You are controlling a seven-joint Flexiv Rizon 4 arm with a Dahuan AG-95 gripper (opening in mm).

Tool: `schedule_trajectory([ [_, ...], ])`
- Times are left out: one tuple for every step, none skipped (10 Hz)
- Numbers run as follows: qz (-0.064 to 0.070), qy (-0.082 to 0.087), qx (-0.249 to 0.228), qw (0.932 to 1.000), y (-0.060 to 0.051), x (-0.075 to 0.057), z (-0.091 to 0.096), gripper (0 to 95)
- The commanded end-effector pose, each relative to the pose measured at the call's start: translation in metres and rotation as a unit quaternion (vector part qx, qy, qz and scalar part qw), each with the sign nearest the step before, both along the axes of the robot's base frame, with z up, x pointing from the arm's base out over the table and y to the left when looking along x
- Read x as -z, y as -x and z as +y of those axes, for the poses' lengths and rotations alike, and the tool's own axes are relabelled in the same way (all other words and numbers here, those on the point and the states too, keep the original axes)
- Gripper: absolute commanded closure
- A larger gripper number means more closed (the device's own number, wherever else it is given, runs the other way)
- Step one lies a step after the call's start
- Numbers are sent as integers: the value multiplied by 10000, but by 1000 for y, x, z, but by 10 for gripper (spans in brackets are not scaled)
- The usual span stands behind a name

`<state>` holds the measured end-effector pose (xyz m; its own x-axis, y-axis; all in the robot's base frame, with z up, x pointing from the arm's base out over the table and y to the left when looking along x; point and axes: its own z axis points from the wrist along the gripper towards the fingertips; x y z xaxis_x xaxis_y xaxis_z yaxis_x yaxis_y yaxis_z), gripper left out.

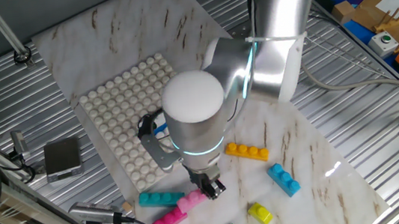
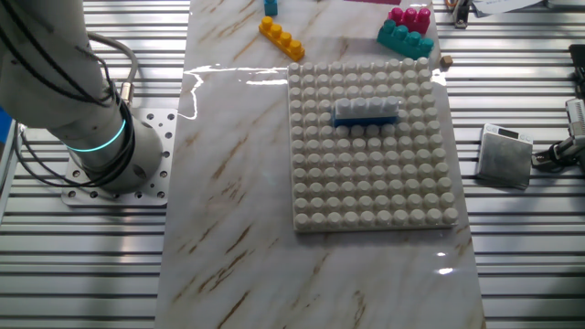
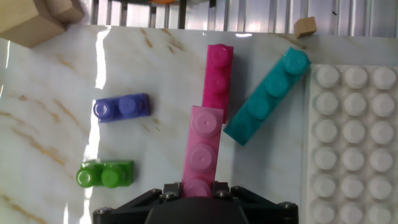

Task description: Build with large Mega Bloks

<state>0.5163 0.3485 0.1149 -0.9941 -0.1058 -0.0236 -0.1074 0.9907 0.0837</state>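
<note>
I have the jaws (image 3: 200, 186) pinching the near end of the light pink brick (image 3: 203, 148), which runs away from the hand along the line of the fingers; gripping it across its narrow width leaves the studs clear on top. From the hand view I can tell that it is lifted off the marble. Just past it lies the magenta brick (image 3: 217, 78), nearly in line, and a teal brick (image 3: 267, 96) slants beside them, its far end close to the corner of the white baseplate (image 3: 354, 143). These loose bricks sit just off the plate's edge, I judge so that each pick is a short carry to the build.

On the baseplate itself a white brick sitting on a blue one (image 2: 366, 111) is already pressed down near the far rows, so the stack has been started and the pink one is presumably next.

Other spares are scattered further out: a purple brick (image 3: 121, 107), a green brick (image 3: 106, 175), an orange brick (image 1: 247, 151), a light blue brick (image 1: 284, 178) and a yellow brick (image 1: 260, 213).

The bench (image 2: 228, 183) is a glossy marble-patterned sheet (glare streaks show on it) laid over ribbed metal decking, with cables, a small grey box (image 2: 505, 155) and cardboard clutter round the edges.
</note>
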Motion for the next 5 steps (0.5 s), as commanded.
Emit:
schedule_trajectory([
  [-46,-1,-118,9999,-2,0,2,950],
  [-80,35,-54,9999,-2,0,2,950],
  [-110,73,35,9999,-2,0,2,950],
  [-122,76,105,9998,-2,0,2,950],
  [-133,68,137,9998,-2,0,2,950],
])
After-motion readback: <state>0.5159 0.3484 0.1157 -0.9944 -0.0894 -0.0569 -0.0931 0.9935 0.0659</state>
